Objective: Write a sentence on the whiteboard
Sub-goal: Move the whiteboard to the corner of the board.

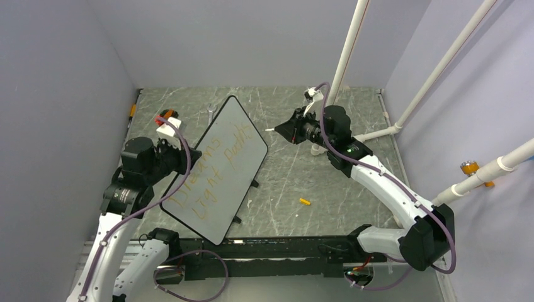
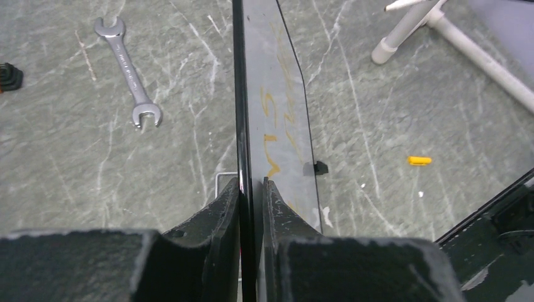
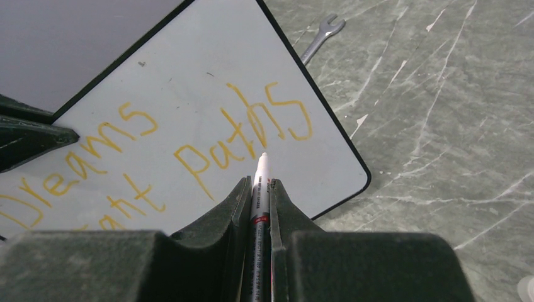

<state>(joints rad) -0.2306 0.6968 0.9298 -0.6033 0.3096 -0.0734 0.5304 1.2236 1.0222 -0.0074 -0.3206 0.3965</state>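
Green marbled table [image 1: 315,179]: left claw [image 2: 252,185] clenched on tilted whiteboard [image 1: 236,123] edge; right claw [image 3: 259,182] grasping marker [image 3: 262,165] near sentence [image 1: 215,171].

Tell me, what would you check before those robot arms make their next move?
1. Left hand grips the whiteboard's edge: ok.
2. Right hand holds the marker firmly: ok.
3. Marker tip off the whiteboard: ok, it looks apart in the top view.
4. Sentence readable in two lines: ok.
5. Small yellow piece lies away from both arms: ok.
6. Ink dry: cannot tell.
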